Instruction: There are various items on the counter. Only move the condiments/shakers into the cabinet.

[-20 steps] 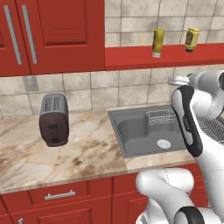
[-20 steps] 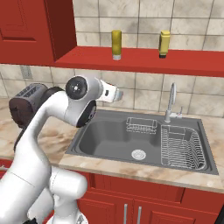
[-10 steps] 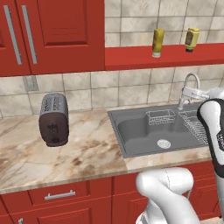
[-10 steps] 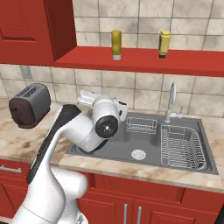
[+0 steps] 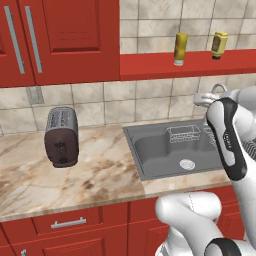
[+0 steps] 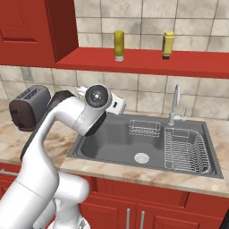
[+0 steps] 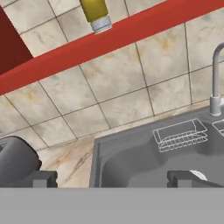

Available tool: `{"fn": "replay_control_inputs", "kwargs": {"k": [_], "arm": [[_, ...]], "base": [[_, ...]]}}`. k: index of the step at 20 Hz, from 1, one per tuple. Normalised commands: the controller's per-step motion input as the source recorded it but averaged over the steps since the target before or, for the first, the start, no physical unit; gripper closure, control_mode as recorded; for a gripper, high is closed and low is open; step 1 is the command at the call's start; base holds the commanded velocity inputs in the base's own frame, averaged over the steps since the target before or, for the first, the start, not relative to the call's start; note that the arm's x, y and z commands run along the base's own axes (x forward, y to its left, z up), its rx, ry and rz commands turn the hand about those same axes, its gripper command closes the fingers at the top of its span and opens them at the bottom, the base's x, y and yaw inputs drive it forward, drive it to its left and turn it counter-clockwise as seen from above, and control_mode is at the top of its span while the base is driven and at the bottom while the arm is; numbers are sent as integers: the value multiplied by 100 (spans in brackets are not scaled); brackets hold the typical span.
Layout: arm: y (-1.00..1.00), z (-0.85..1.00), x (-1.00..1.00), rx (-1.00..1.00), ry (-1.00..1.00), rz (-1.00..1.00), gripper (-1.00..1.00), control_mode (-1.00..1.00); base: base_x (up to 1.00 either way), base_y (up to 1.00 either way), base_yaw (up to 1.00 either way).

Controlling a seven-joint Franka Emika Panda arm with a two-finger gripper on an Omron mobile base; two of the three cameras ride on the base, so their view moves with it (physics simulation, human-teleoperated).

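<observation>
Two condiments stand upright on the cabinet (image 5: 150, 67), a doorless red shelf: a bright yellow bottle (image 5: 180, 49) (image 6: 118, 44) and, to its right, a mustard bottle with a dark label (image 5: 218, 45) (image 6: 168, 44). In the hand view the yellow bottle (image 7: 96, 13) shows at the top, on the shelf's red edge (image 7: 122, 33). My gripper (image 7: 113, 179) is open with nothing between its fingertips (image 7: 41, 178). It hangs above the left part of the sink (image 6: 112, 138), well below the shelf, facing the tiled wall.
A dark grey toaster (image 5: 61, 137) (image 6: 27, 106) stands on the marble counter (image 5: 100, 170) left of the sink. A faucet (image 6: 174, 103) and a wire dish rack (image 6: 185, 150) are at the sink's right. Red cabinets with bar handles (image 5: 60, 35) hang upper left.
The arm swung to the right half a second ago and has swung back left. The jaws stayed open. Both bottles on the shelf have not moved.
</observation>
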Motion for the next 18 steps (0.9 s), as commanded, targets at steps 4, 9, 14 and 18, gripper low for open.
{"fn": "replay_control_inputs", "kwargs": {"k": [4,9,14,18], "arm": [[0,0,0,0,0,0,-100,-100],[19,-24,-16,-1,7,2,-100,100],[0,0,0,0,0,0,-100,100],[0,0,0,0,0,0,-100,100]], "base": [[0,0,0],[-8,11,2],[-36,84,13],[-1,100,11]]}}
